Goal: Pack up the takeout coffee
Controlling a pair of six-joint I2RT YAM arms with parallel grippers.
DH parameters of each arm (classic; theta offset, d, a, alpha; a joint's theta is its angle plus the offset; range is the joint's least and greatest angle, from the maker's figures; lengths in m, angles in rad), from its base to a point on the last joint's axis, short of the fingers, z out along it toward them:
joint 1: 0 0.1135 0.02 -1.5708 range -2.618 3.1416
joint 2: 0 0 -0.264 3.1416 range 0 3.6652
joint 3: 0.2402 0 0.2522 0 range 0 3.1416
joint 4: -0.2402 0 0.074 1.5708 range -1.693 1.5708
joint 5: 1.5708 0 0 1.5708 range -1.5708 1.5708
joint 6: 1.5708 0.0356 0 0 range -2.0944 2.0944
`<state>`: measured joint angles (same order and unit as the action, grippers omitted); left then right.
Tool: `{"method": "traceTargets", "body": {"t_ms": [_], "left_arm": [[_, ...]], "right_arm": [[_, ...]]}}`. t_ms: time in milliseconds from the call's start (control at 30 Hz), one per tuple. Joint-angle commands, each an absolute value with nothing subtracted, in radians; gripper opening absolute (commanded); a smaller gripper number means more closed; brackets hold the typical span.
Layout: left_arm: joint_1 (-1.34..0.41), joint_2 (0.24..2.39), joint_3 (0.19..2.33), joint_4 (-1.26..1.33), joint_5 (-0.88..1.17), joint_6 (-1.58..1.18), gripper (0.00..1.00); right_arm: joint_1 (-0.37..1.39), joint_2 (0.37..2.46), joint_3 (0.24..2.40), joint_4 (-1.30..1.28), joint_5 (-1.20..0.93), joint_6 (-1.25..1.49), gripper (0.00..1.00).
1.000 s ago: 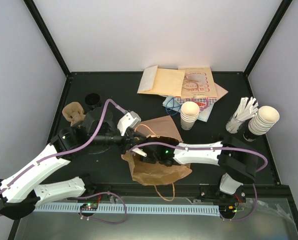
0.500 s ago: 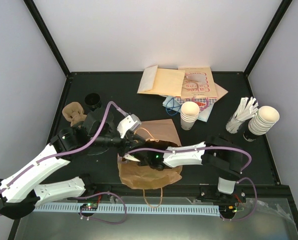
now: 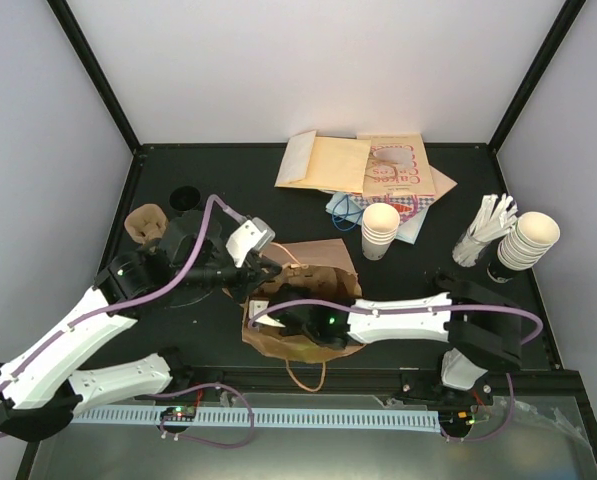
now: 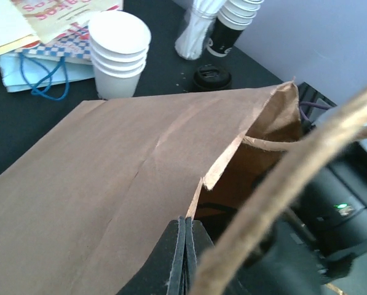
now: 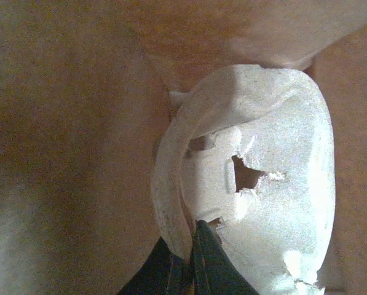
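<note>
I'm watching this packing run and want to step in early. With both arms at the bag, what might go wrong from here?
1. The left tool pinches only the thin rim of the paper bag. A tug may tear it or slip off, letting the mouth collapse.
2. Inside the bag, the right tool is shut on the edge of a pale moulded tray with a ragged hole. Pulling may break that edge or drag the bag.

Two cup stacks (image 3: 381,230) (image 3: 530,238), two pulp carriers (image 3: 146,222) (image 5: 263,184), one brown bag (image 4: 97,184) — and two hands (image 4: 184,258) (image 5: 192,261).
</note>
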<state>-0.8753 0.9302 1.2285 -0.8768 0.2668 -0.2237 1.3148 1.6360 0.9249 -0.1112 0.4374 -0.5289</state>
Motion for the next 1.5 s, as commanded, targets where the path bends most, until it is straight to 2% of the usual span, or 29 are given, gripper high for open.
{"method": "traceTargets", "body": {"t_ms": [0, 433, 767, 933, 1100, 1267, 1467], "left_arm": [[-0.801, 0.967, 1.319, -0.938, 0.216, -0.239, 0.02], [-0.59, 1.127, 1.518, -1.015, 0.346, -0.196, 0.02], [-0.462, 1.222, 1.598, -0.984, 0.404, -0.237, 0.02], [-0.377, 1.257, 1.628, -0.971, 0.388, -0.272, 0.02], [-0.286, 1.275, 1.629, -0.949, 0.41, -0.291, 0.02], [-0.23, 1.268, 1.585, -0.87, 0.485, -0.333, 0.02], [-0.202, 1.259, 1.537, -0.778, 0.557, -0.375, 0.02]], "right_arm": [[1.344, 1.544, 0.906, -0.152, 0.469, -0.486, 0.01], [1.354, 1.123, 0.945, -0.217, 0.531, -0.518, 0.01], [1.353, 0.981, 1.23, -0.275, 0.568, -0.522, 0.01], [1.352, 0.915, 1.347, -0.39, 0.59, -0.462, 0.01], [1.353, 0.871, 1.424, -0.642, 0.619, -0.36, 0.01], [1.353, 0.864, 1.351, -0.852, 0.512, -0.22, 0.01], [1.353, 0.947, 1.104, -0.794, 0.396, -0.139, 0.02]]}}
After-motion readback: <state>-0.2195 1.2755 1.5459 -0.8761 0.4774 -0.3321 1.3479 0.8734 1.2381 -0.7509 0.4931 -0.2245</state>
